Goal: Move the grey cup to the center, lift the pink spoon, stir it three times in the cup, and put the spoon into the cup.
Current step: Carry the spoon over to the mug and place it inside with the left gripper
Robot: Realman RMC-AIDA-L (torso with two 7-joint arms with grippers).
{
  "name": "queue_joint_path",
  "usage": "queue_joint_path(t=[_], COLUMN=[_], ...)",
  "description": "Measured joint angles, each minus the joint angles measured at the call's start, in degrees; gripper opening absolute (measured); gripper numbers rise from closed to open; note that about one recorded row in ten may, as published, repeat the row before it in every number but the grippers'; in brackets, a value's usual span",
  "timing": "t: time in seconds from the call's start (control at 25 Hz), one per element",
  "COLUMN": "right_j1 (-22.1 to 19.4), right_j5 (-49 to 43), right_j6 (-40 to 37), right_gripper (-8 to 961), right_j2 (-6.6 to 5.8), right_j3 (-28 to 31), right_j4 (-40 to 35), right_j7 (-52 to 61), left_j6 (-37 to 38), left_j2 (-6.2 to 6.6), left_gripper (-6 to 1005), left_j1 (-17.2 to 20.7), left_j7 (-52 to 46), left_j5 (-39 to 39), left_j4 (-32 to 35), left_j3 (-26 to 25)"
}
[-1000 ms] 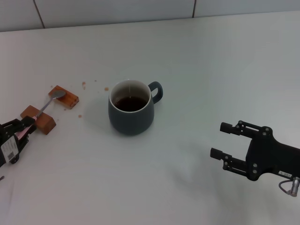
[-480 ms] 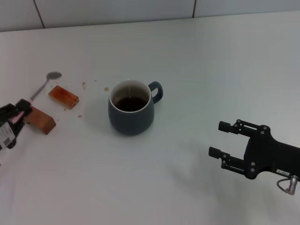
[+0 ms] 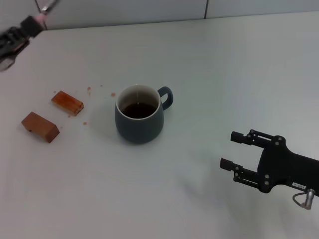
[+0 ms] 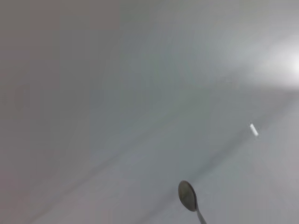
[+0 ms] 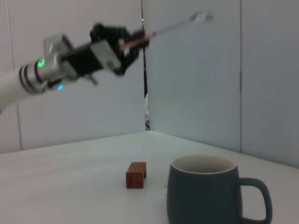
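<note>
Two brown rectangular wooden blocks [image 3: 67, 102] [image 3: 40, 126] lie apart near the white desk's [image 3: 209, 74] left edge, small brown crumbs [image 3: 89, 89] scattered just beside them

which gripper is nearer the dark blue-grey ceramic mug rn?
Right. The right gripper sits low over the table, off the dark blue-grey ceramic mug on its handle side. The left gripper is raised high on the far side, holding the pink-handled spoon.

white table [image 3: 209, 74], pale panelled wall [image 3: 124, 10]
</note>
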Motion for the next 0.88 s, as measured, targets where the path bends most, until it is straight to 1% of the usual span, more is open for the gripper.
queue_joint_path(t=[0.08,0.16,0.2,0.28,0.36,0.48,0.52,0.56,0.6,0.68,0.72,0.88], right_j1=[-0.14,-0.24,-0.36,-0.66,-1.02,-1.59,-1.74,-1.87,-2.0,-2.28,-2.36,-2.81], right_j5=[-0.01,-0.05,-0.06,-0.1,-0.15,-0.15,-0.15,-0.15,-0.15,-0.13,-0.11,0.03], right_j6=[0.08,0.1,0.1,0.1,0.1,0.01,-0.1,-0.18,-0.22,-0.26,-0.29,-0.38], right_gripper=[680,680,680,680,680,681,681,681,681,681,681,681], right_j2=[0.03,0.05,0.05,0.04,0.06,0.1,0.1,0.1,0.1,0.1,0.09,0.08], right_j3=[-0.02,-0.07,-0.07,-0.1,-0.15,-0.11,-0.04,0.06,0.12,0.16,0.17,0.26], right_j4=[0.22,0.62,0.94,1.33,1.44,1.5,1.54,1.57,1.61,1.66,1.67,1.68], right_j7=[-0.05,-0.18,-0.28,-0.39,-0.41,-0.43,-0.44,-0.44,-0.44,-0.44,-0.44,-0.45], left_j6=[1.88,2.11,1.86,0.76,-0.71,-1.78,-1.87,-2.01,-2.01,-3.72,-4.05,-5.24], left_j2=[-0.36,-0.46,-0.47,-0.47,-0.49,-0.74,-0.97,-1.11,-1.11,-1.64,-1.68,-1.8], left_gripper=[133,133,134,134,134,135,135,135,135,136,136,137], left_j1=[-3.09,-5.03,-5.66,-6.42,-6.64,-6.89,-7.13,-7.33,-7.33,-8.46,-8.61,-9.86], left_j7=[0.75,0.75,0.75,0.76,0.85,0.91,0.81,0.68,0.68,-0.63,-0.89,-2.71], left_j5=[-0.36,-0.56,-0.53,0.15,1.65,5.7,8.28,10.13,10.13,18.58,19.85,26.56], left_j4=[8.89,16.45,21.45,31.58,40.53,51.02,54.23,56.07,56.07,61.74,62.31,65.16], left_j3=[6.85,13.97,18.24,26.59,33.04,40.58,42.83,44.27,44.27,50.53,51.29,56.93])
